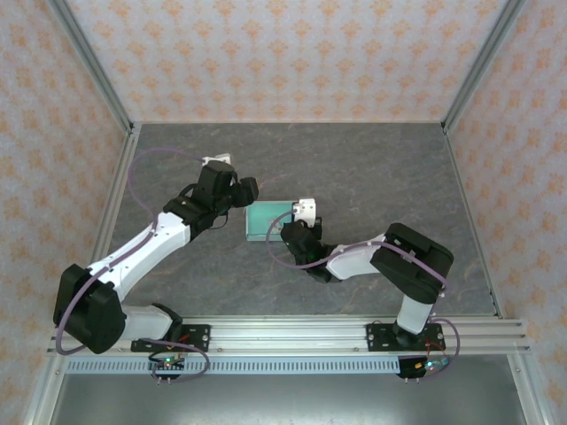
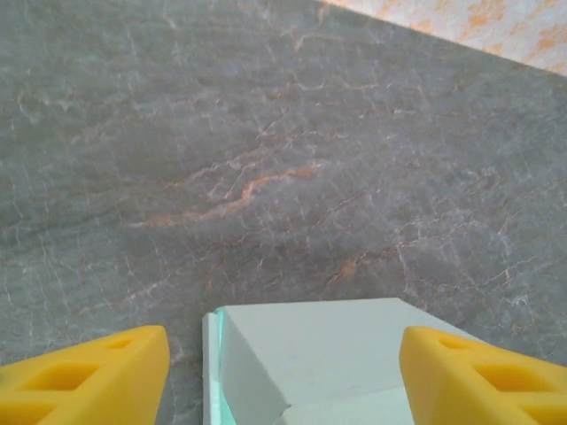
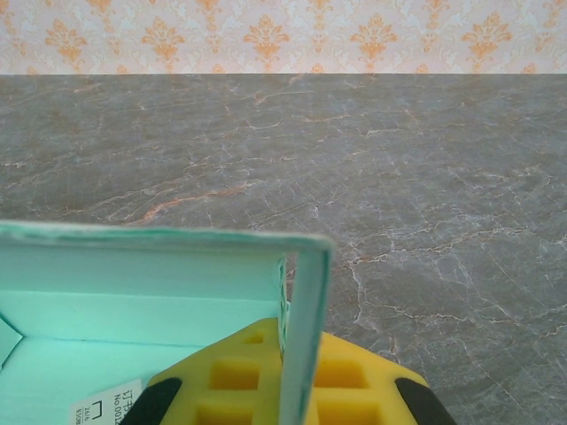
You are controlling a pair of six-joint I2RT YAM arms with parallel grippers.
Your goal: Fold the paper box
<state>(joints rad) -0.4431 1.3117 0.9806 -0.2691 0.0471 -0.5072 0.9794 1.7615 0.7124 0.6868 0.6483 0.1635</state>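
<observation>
paper box (image 2: pixel 319 367): near part cut off by the bottom edge, left wrist view.
label (image 3: pixel 104 409): print too small to read.
right end effector (image 3: pixel 288 394): partly behind the paper box's wall.

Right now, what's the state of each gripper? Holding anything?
Left gripper: open, nothing between its fingers, held higher than the paper box.
Right gripper: closed, pinching an upright wall of the paper box.

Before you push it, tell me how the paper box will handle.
Probably floppy: the paper box is thin card, its wall pinched in the right pincer. Likely light, so a push may slide it across the smooth table. Its upright walls could crease.
</observation>
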